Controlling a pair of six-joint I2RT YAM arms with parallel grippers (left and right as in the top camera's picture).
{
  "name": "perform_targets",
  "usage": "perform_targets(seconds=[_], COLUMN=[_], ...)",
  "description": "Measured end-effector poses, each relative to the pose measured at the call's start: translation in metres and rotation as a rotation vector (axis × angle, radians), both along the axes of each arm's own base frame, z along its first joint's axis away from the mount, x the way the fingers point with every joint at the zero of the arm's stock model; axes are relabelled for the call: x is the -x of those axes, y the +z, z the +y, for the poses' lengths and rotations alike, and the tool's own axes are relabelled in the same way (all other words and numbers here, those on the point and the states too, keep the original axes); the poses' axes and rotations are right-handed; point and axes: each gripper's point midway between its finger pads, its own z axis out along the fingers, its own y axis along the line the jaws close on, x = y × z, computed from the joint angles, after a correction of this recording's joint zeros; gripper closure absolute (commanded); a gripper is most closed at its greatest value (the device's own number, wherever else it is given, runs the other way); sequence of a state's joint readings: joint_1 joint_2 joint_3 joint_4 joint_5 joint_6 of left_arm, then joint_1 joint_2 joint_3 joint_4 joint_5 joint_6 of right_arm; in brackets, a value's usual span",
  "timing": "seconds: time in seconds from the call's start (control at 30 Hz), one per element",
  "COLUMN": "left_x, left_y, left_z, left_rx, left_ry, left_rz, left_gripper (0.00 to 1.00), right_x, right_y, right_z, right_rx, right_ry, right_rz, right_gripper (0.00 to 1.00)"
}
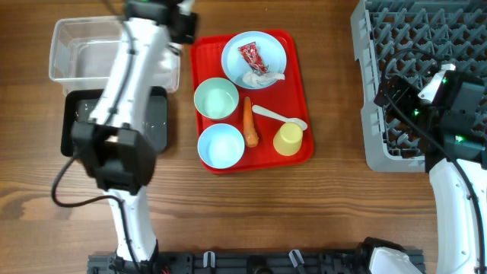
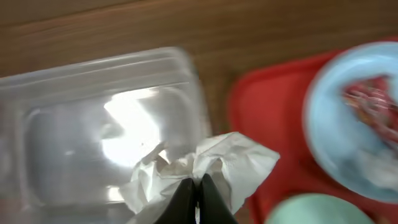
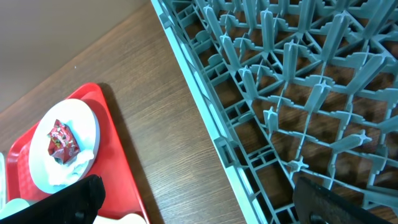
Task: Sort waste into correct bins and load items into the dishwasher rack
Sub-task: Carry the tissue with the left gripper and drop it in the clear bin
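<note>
Left wrist view is showing the left gripper (image 2: 198, 198) pressing its jaws together on the crumpled white tissue (image 2: 211, 163). The tissue is hanging over the corner of the clear tub (image 2: 93, 124) that faces the red tray (image 2: 267, 118). On that tray the pale blue plate (image 2: 348, 112) is carrying the red wrapper (image 2: 373, 106), while the carrot piece (image 1: 250, 122), white spoon (image 1: 278, 116) and yellow cup (image 1: 288, 139) are sitting nearby. Well apart from the tray on its far side, the right gripper (image 3: 199, 202) is hovering over the grey dishwasher rack (image 3: 298, 93) with jaws spread wide, holding nothing.
</note>
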State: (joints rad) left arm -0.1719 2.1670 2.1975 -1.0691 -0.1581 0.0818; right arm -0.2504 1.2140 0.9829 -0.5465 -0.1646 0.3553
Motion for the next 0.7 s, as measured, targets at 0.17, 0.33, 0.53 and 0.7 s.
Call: perform_targets(seconds=[0.17, 0.33, 0.53, 0.7], left_x=[-0.013, -0.014, -0.018, -0.019], left_y=[0.006, 0.007, 0.009, 0.009], left_z=[0.065, 0.09, 0.086, 0.067], left_rx=[0.005, -0.002, 0.006, 0.0], left_ry=[0.123, 0.159, 0.151, 0.106], left_rz=[-0.046, -0.052, -0.068, -0.069], left_gripper=[0.78, 0.0, 0.0, 0.04], right_x=[0.0, 0.0, 0.0, 0.0], right_y=[0.0, 0.0, 0.0, 0.0], right_z=[0.0, 0.0, 0.0, 0.0], right_rx=[0.0, 0.0, 0.0, 0.0], right_ry=[0.0, 0.0, 0.0, 0.0], right_rz=[0.0, 0.0, 0.0, 0.0], right_gripper=[0.0, 0.0, 0.0, 0.0])
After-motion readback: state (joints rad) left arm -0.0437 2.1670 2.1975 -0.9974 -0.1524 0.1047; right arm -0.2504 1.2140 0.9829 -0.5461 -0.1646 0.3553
